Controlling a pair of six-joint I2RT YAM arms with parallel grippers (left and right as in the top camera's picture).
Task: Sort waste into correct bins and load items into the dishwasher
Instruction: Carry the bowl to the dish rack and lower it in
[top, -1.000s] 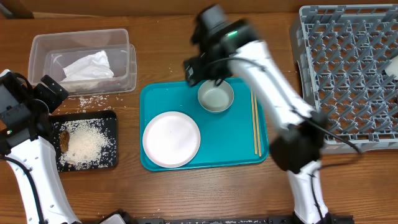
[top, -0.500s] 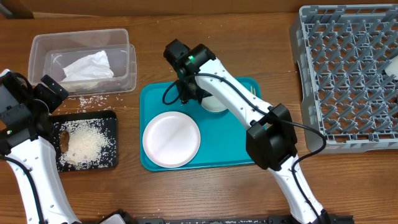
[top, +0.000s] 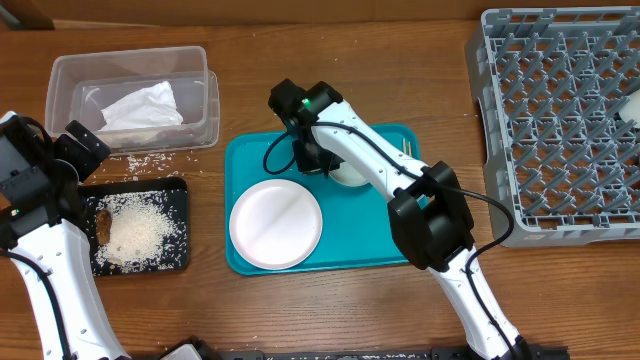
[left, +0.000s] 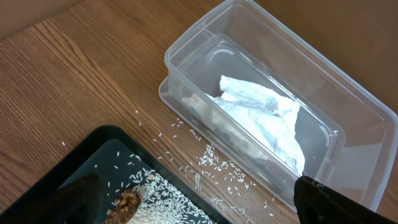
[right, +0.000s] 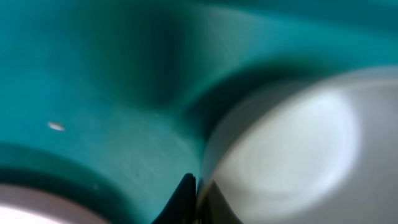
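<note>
My right gripper (top: 322, 163) reaches down onto the teal tray (top: 370, 225) and is shut on the left rim of the silvery bowl (top: 350, 172). In the right wrist view one jaw sits outside and one inside the bowl (right: 292, 149), pinched at my right gripper (right: 198, 194). The large white plate (top: 276, 224) lies on the tray beside it. The arm covers all but a tip of the chopsticks (top: 404, 147). My left gripper (top: 82, 148) hangs open over the black tray (top: 180, 190), which holds rice and a brown lump (left: 127, 202). A white napkin (left: 261, 115) lies in the clear tub (left: 193, 68).
The grey dish rack (top: 560, 120) fills the right side, with a white object (top: 632, 105) at its right edge. Loose rice grains (top: 150, 162) lie on the wood between tub and black tray. One grain (right: 56, 126) sits on the teal tray.
The right arm moved down from just above to the bowl's left rim and its jaws closed on it. The left arm has not moved.
</note>
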